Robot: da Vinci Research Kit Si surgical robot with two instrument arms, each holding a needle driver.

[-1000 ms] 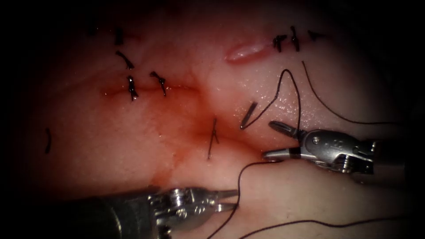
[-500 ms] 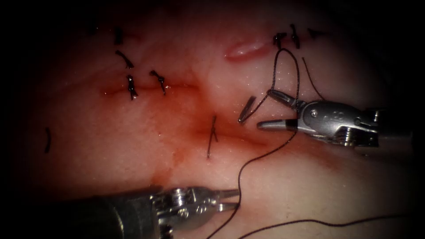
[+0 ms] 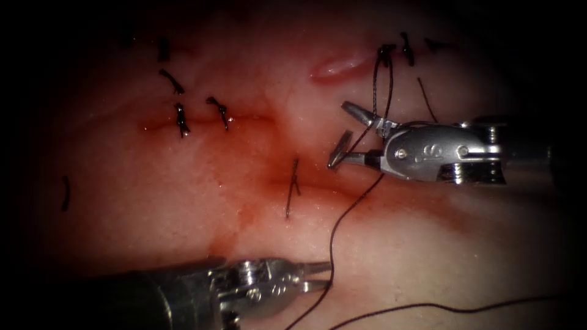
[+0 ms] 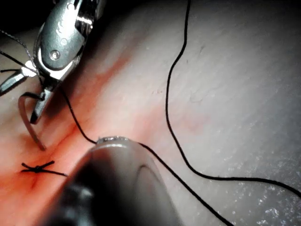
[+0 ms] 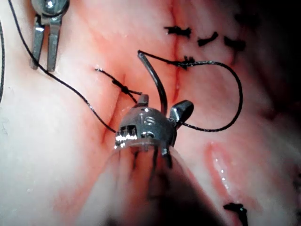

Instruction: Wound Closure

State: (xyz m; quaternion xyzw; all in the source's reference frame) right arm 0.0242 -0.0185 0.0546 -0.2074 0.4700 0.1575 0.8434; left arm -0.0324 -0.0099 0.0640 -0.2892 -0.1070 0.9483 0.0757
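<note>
1. The pale pink tissue (image 3: pixel 183 201), stained with red fluid (image 3: pixel 257 183), bears a cut closed by dark knotted stitches (image 3: pixel 293 189); this cut serves as the landmark.
2. The curved steel needle (image 3: pixel 340 150) stands just right of the cut, one end in the tissue and the other end raised free.
3. The right arm's silver needle driver (image 3: pixel 343 133) lies right of the cut with its jaws spread apart around the needle; the lower jaw touches the needle's raised end, and nothing is gripped.
4. The thin black thread (image 3: pixel 342 223) runs from beside the needle, past the right tool and down across the tissue.
5. The left arm's silver needle driver (image 3: pixel 318 276) lies below the cut, jaws parted, holding nothing, the thread passing just beside their tips.
</note>
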